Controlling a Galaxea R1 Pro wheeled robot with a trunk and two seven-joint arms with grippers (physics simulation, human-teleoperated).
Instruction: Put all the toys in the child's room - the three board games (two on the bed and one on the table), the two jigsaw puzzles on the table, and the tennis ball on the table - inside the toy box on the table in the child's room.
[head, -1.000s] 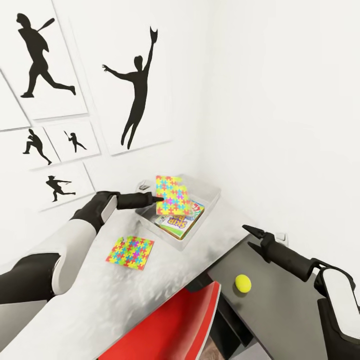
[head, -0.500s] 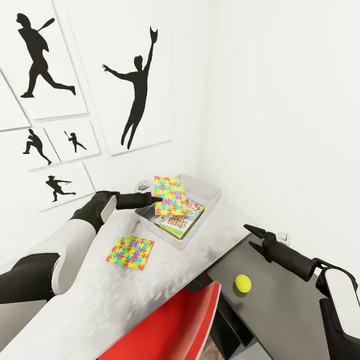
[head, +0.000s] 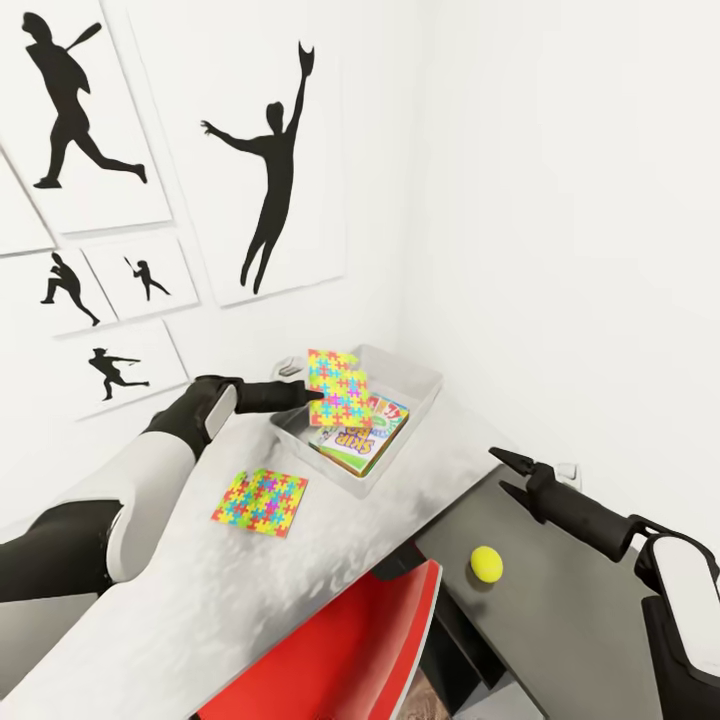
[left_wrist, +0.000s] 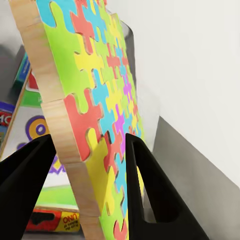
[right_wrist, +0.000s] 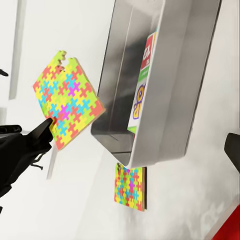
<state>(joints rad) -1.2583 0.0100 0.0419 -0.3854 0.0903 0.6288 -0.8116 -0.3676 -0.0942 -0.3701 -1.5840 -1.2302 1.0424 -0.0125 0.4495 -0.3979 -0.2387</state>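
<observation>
Holding the puzzle (head: 338, 388) by one edge, your left gripper (head: 312, 394) has its jaws clamped on it, tilted over the toy box (head: 420, 400). Lower it further inside, above the board game (head: 362, 438), before letting go, so it lands flat rather than catching the rim. Your right gripper (head: 508, 472) hovers with jaws wide open, empty. A second puzzle (head: 260, 504) lies on the white table (head: 200, 610); the ball (head: 486, 564) sits on the grey shelf (head: 560, 600) beside it. Silhouette posters (head: 270, 160) cover the wall, and a red chair (head: 340, 650) stands below.
</observation>
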